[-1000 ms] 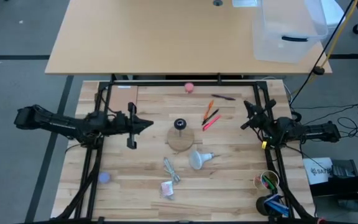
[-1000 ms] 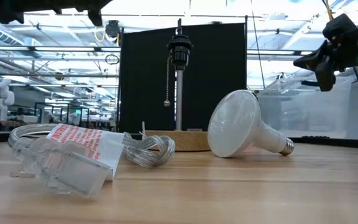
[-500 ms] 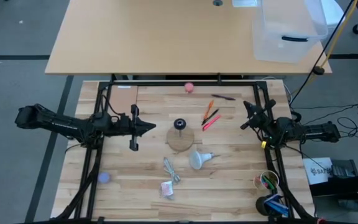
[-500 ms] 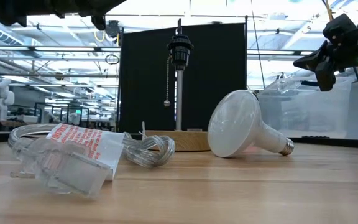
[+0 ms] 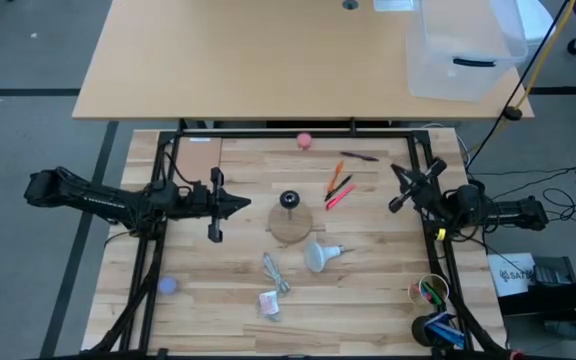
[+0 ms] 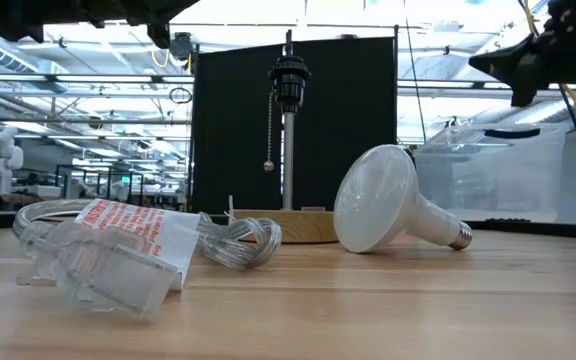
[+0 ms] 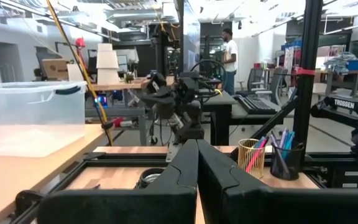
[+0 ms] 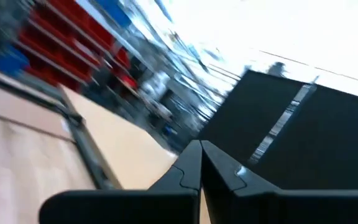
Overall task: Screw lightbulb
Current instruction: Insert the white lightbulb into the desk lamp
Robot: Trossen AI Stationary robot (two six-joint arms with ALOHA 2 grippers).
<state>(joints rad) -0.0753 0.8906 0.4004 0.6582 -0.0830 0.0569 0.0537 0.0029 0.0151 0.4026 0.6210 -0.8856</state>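
Lightbulb (image 5: 318, 257) lies on its side on the table (image 5: 368, 290), just beside the wooden lamp base (image 5: 290, 222). Left gripper (image 5: 240, 202) and right gripper (image 5: 396, 200): fingers pressed together, empty, both well clear. Risk: a round bulb rolls if nudged by closed fingers; a skewed pickup could cross-thread it in the socket (image 6: 289, 72).

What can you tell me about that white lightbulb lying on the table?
The lightbulb is a white flood-style bulb: a wide frosted dome narrowing through a smooth neck to a small silvery screw base. It looks like glass or glossy plastic, and it is unlit. It lies on its side on the wooden table, with the dome toward the round wooden lamp base and the screw end pointing away from it. Only the tabletop seems to touch it; whether the dome meets the wooden disc I cannot tell. Neither gripper is near it.
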